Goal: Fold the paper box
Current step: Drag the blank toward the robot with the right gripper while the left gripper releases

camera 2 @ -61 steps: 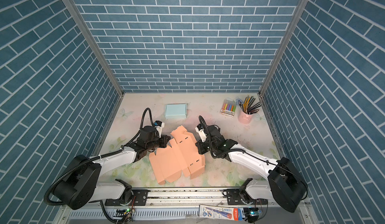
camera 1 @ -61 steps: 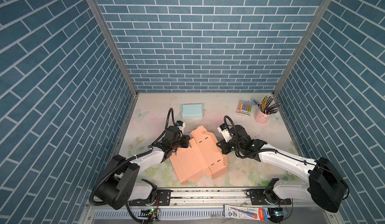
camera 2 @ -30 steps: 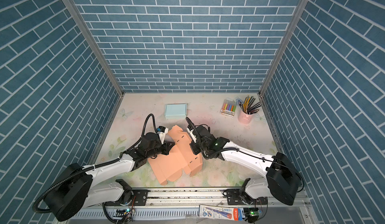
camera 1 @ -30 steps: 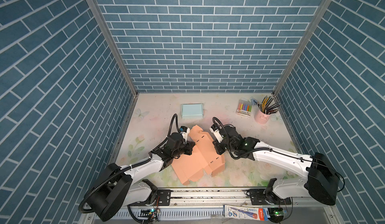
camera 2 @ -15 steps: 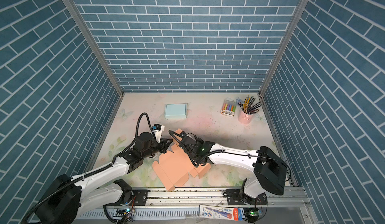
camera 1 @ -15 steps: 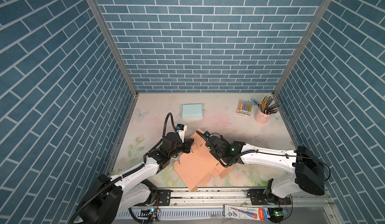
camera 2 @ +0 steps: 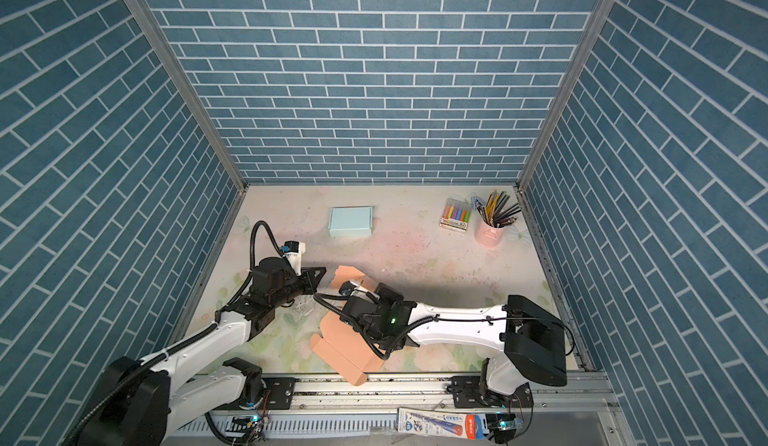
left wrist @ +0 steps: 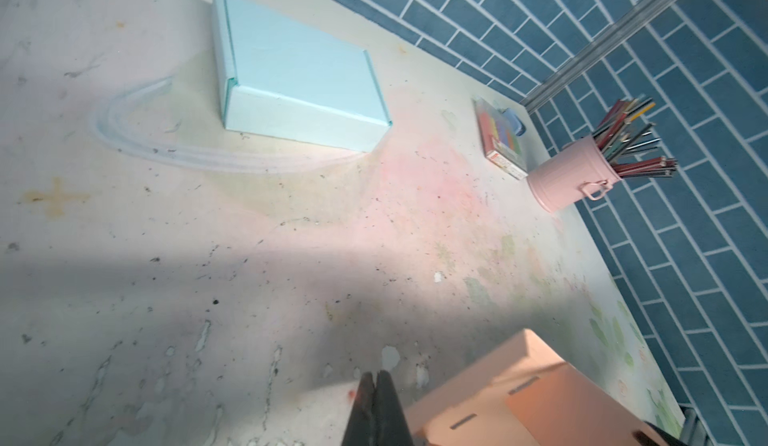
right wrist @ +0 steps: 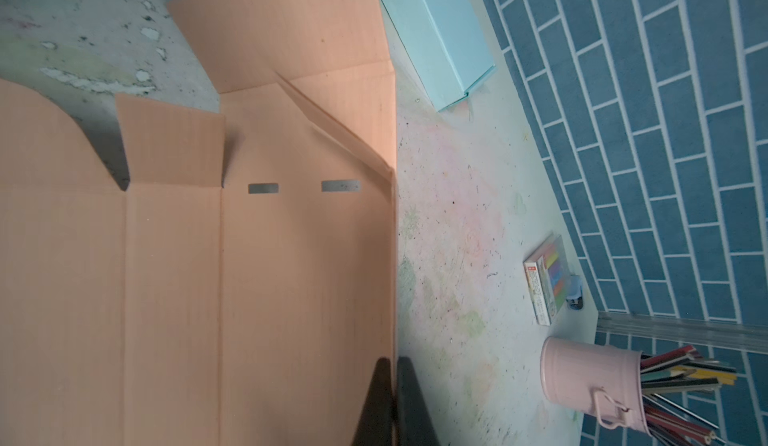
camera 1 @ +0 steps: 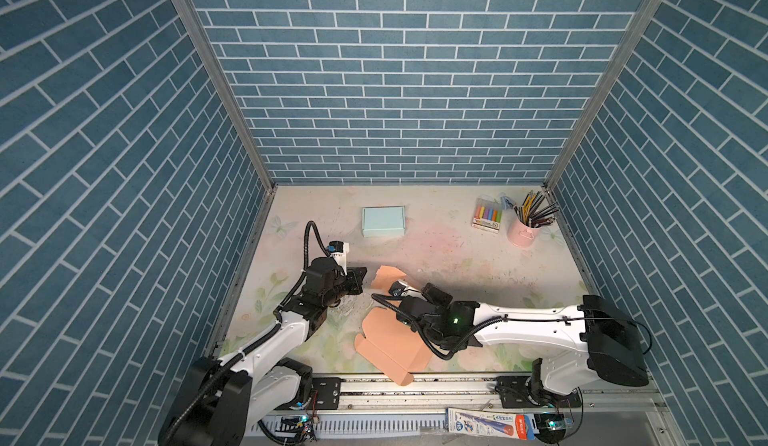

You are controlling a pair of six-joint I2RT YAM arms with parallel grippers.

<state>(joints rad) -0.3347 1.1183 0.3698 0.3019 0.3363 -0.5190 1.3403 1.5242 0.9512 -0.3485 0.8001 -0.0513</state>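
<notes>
Blue brick walls (camera 1: pixel 415 91) close in a pale, flower-printed table (camera 1: pixel 457 257), scuffed and stained in the middle.

My left pincer (left wrist: pixel 377 396) is pressed together on nothing: in its wrist view the two black fingers meet with only bare table past them. In both top views it hangs near the far left flap of the paper box (camera 1: pixel 390 340) without touching it.

My right pincer (right wrist: pixel 392 381) is pressed together too. Its wrist view shows the raised side edge of the paper box running straight in between the fingers, so I read it as pinching that edge.

The paper box is peach cardboard, mostly opened out, with creased panels, two narrow slots and loose flaps showing. It lies at the front middle of the table, partly under my right arm. In both top views one near corner pokes out over the metal rail (camera 1: pixel 457 388) at the front.

Further out, a closed light-blue box (camera 1: pixel 383 221) sits flat toward the back, well apart from the cardboard. In the back right corner a pack of coloured sticks (camera 1: pixel 487 220) lies just beside a pink cup (camera 1: pixel 521 234) that is crammed with pencils (camera 1: pixel 536 209) fanning toward the wall.
</notes>
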